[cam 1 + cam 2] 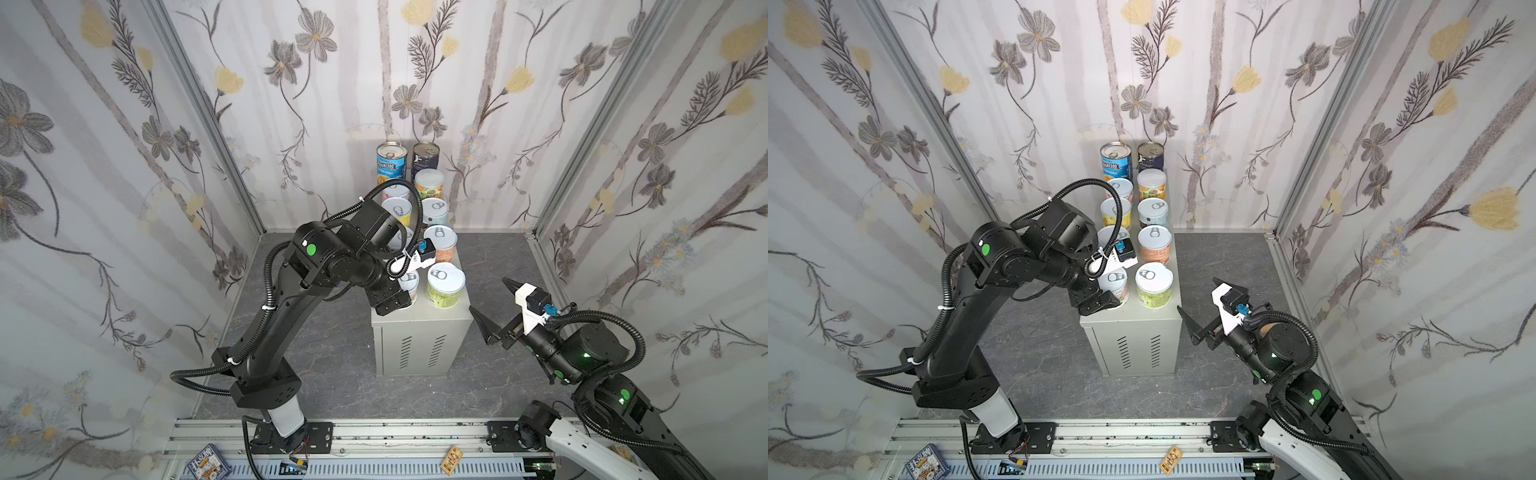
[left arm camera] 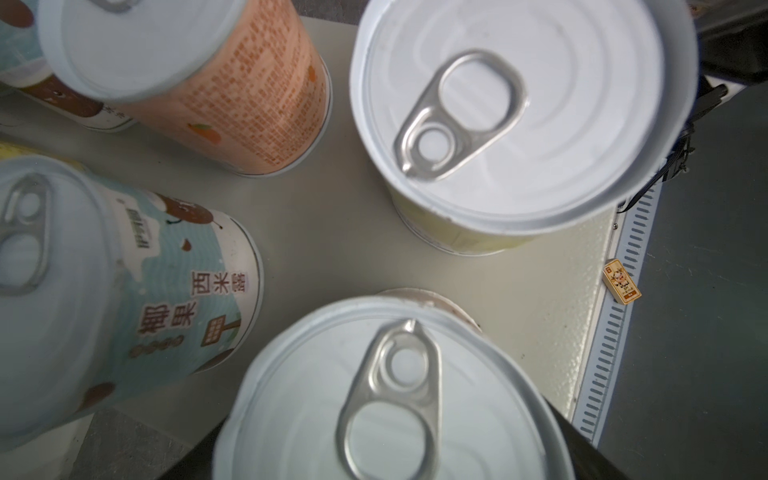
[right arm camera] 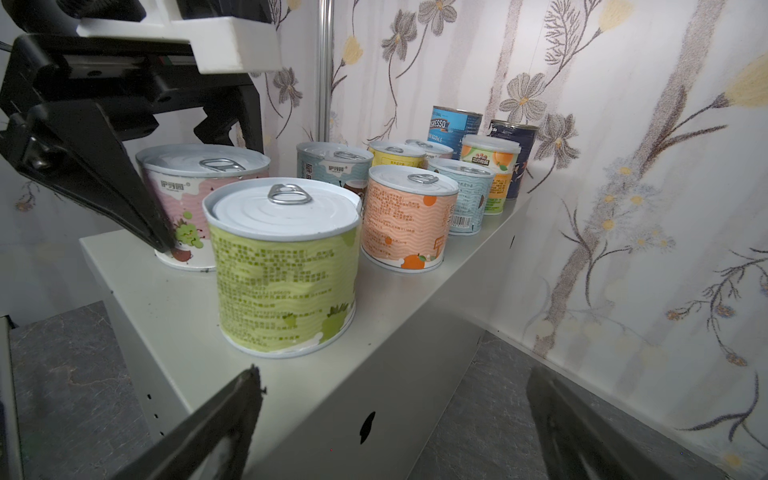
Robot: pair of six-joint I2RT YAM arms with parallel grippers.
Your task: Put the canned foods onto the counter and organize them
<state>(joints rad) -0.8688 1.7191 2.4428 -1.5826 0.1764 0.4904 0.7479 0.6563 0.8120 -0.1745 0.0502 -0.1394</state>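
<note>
While my right gripper (image 1: pixel 488 294) is hanging wide open, my left gripper (image 1: pixel 1111 297) is straddling the pink can (image 3: pixel 183 208) at the front of the counter (image 3: pixel 174 299); whether it is gripping I cannot tell. Beyond, the canned foods (image 3: pixel 409 216) are standing paired, tall ones (image 3: pixel 453 129) rearmost, probably for reach.

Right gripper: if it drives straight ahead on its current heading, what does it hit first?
Most likely the green can at the near end of the counter: the open right gripper points at it with nothing between. Height is unclear; running low, it would meet the counter's edge first.
</note>
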